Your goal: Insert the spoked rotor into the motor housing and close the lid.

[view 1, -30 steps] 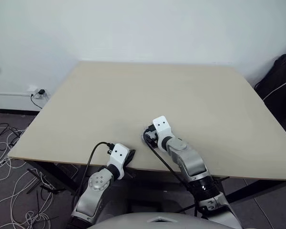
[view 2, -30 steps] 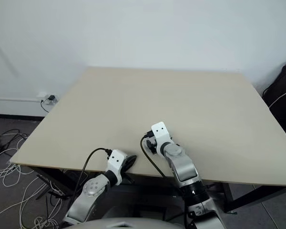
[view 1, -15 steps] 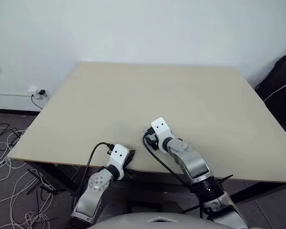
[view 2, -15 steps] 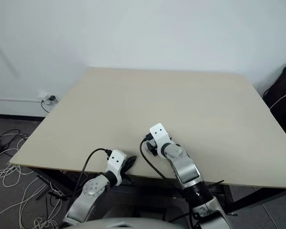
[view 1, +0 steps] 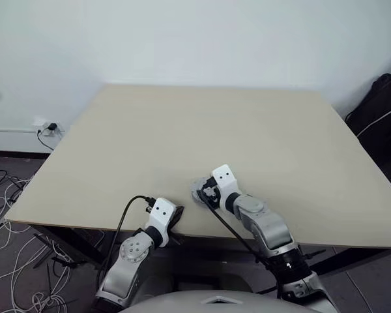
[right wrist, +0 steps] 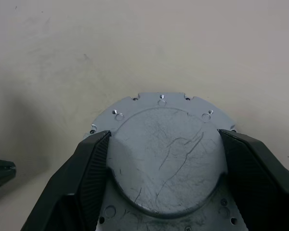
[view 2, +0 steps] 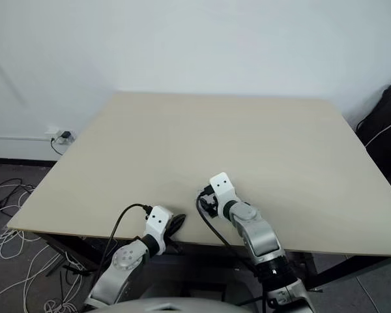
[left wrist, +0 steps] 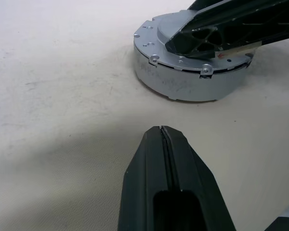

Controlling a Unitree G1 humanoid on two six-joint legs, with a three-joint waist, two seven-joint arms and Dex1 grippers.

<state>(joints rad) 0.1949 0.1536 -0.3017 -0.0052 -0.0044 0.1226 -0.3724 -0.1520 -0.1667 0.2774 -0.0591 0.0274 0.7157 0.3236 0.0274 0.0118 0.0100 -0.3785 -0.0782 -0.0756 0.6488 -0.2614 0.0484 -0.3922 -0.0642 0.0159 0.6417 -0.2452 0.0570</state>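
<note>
The lid (right wrist: pixel 163 159) looks like bare silver-grey metal, matt rather than polished, its smooth raised face crossed by fine hairline scratches and its flange dotted with small screw heads. The black fingers (right wrist: pixel 91 166) beside it seem to be hard plastic with a dull sheen. The table (view 1: pixel 202 124) is a pale beige top, matt and faintly scuffed, possibly laminate.

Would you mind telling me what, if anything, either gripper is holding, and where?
The right gripper straddles the round silver-grey lid, fingers at opposite sides of its raised centre; whether they press it cannot be told. The shut left gripper holds nothing.
</note>
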